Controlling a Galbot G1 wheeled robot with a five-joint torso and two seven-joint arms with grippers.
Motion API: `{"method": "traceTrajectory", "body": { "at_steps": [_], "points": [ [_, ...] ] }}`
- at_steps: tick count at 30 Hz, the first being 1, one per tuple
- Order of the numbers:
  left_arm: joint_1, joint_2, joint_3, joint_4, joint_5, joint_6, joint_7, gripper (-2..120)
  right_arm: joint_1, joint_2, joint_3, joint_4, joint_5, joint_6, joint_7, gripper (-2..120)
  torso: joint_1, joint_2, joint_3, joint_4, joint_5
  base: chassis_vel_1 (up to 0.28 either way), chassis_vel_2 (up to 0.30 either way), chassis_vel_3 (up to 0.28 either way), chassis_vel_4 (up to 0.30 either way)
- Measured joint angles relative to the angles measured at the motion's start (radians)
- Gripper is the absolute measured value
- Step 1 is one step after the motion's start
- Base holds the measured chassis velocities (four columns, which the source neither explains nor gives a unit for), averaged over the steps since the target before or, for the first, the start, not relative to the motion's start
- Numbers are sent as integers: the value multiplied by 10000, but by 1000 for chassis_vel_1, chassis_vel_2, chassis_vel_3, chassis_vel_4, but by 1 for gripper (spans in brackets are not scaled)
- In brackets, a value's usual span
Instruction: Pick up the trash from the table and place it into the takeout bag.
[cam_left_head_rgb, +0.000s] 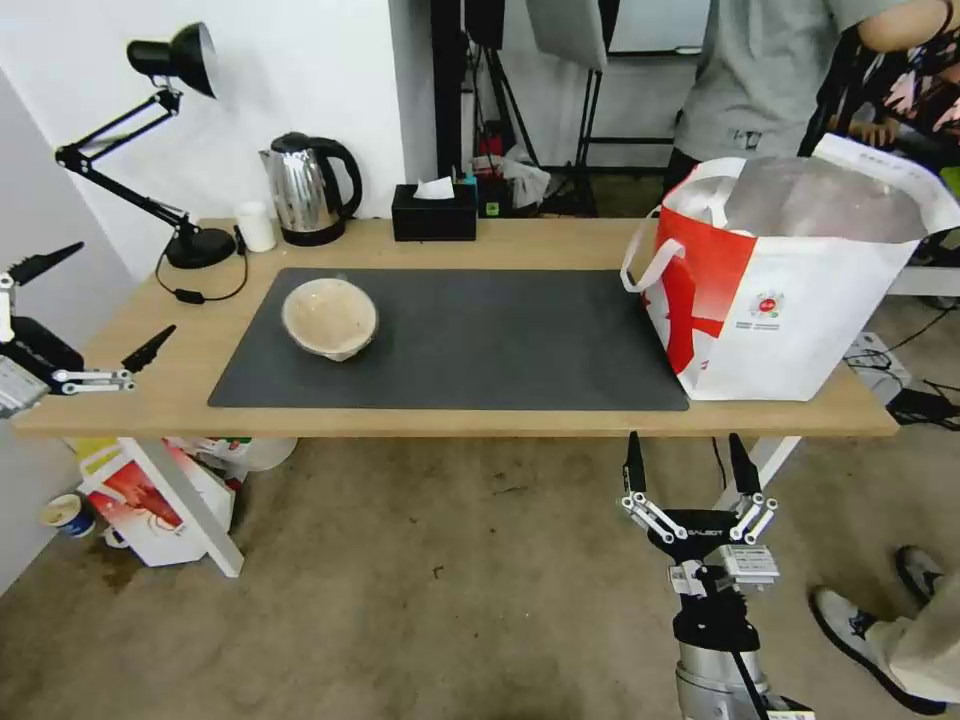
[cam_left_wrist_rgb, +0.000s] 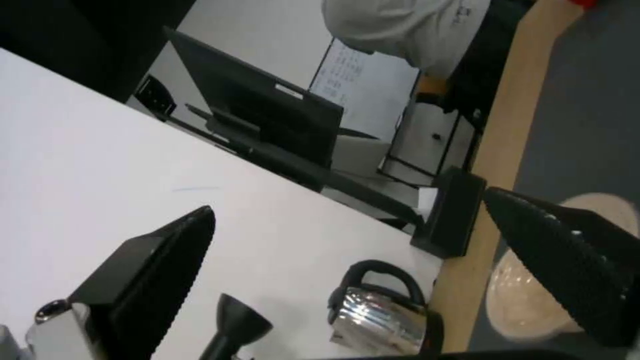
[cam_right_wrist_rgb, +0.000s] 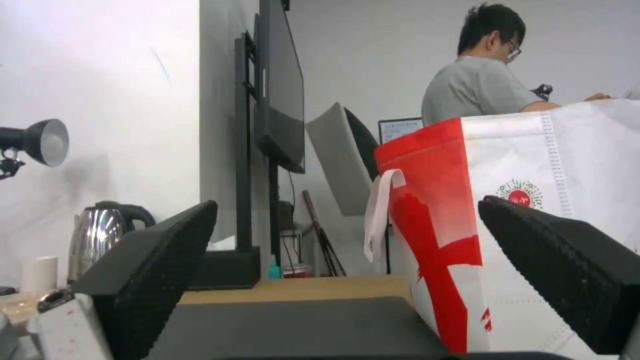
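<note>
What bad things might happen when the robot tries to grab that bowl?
The beige paper bowl stands upright on the mat, so the open left claw could push it away instead of gripping it. The takeout bag stands far across the table, so the bowl might drop on the way.

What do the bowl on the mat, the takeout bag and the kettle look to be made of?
Bowl: likely glossy beige paper or pulp, with shiny highlights. Takeout bag: seemingly white-and-red non-woven fabric holding a boxy shape, with a shiny foil-like silver lining. Kettle: polished metal body with mirror reflections, black handle and lid, probably plastic.
</note>
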Motion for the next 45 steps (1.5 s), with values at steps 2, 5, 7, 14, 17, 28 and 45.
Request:
{"method": "traceTrajectory", "body": {
  "at_steps": [2, 5, 7, 14, 17, 28, 45],
  "points": [
    [4, 162, 13, 51, 83, -33, -10, 100, 0, 0, 0, 0, 0, 0, 0, 100, 0, 0, 0, 0, 0, 0, 0, 0, 0],
    [7, 361, 117, 98, 209, -89, -15, 100, 0, 0, 0, 0, 0, 0, 0, 100, 0, 0, 0, 2, 0, 0, 0, 0, 0],
    [5, 448, 194, 111, 273, -103, -21, 100, 0, 0, 0, 0, 0, 0, 0, 100, 0, 0, 0, 1, -1, 0, 0, 0, 0],
    [-3, 826, 599, 344, 756, -258, -25, 100, 0, 1, 0, 0, 0, 0, 0, 100, 0, 0, 0, 0, 0, 0, 0, 0, 0],
    [-133, 854, 816, 601, 1012, -359, -17, 100, 0, 0, 0, 0, 0, 0, 0, 100, 0, 0, 0, 2, 0, 0, 0, 0, 0],
    [-828, 734, 1678, 942, 1859, -427, 16, 100, 0, 0, 0, 0, 0, 0, 0, 100, 0, 0, 0, 1, 0, 0, 0, 0, 0],
    [-2031, 889, 2783, 1368, 2660, -637, 23, 100, 0, 0, 0, 0, 0, 0, 0, 100, 0, 0, -1, -1, 1, 0, 0, 0, 0]
  ]
}}
